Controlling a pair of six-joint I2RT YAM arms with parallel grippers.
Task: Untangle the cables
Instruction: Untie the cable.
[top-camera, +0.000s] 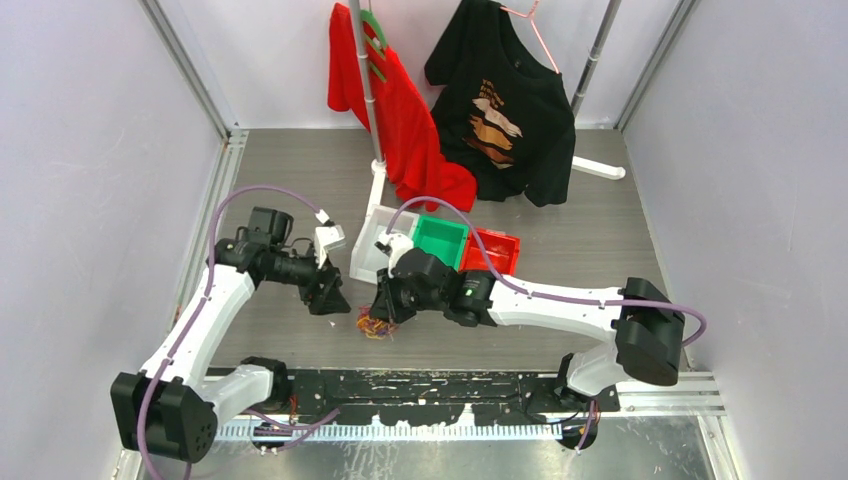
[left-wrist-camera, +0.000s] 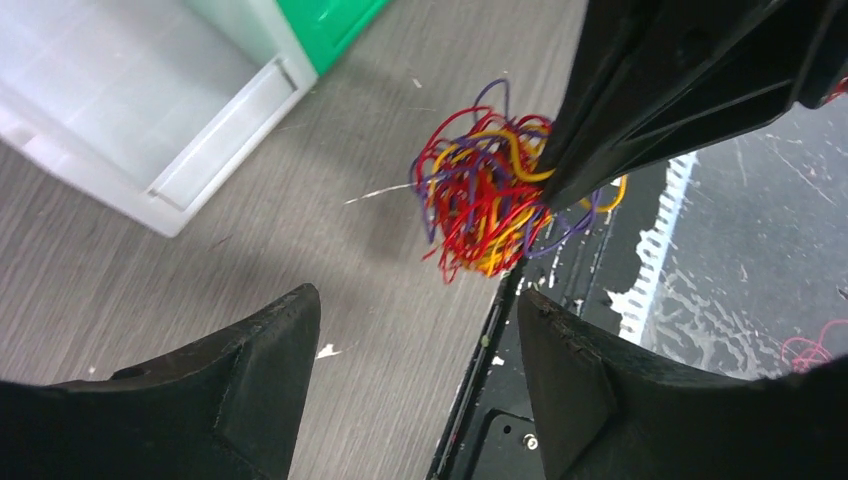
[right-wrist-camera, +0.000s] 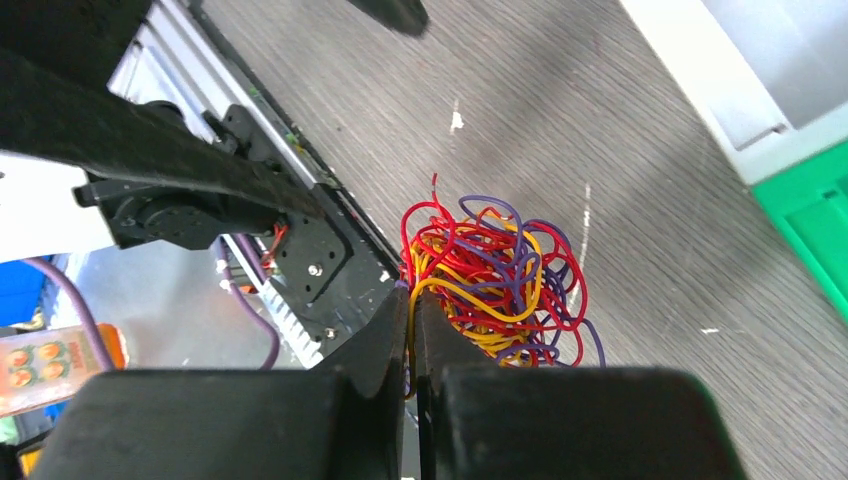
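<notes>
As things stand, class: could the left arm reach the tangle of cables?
Probably yes. The left gripper is open, facing the cables with nothing between. The right gripper, shut on one edge of them, crowds only that side.

Overhead plus wrist close-ups on cables (top-camera: 375, 325)

Cables (left-wrist-camera: 485, 200): thin wires in smooth plastic sheathing with a slight shine. The table (top-camera: 300, 170) reads to me as matt grey wood-grain, scuffed with white flecks. White bin (left-wrist-camera: 150, 110) and green bin (top-camera: 440, 240): smooth plastic, soft sheen. Left gripper (left-wrist-camera: 415, 300): matt black plastic, faintly grainy skin. I log the red shirt (top-camera: 405, 125) and black shirt (top-camera: 510, 110) as soft matt cloth.
</notes>
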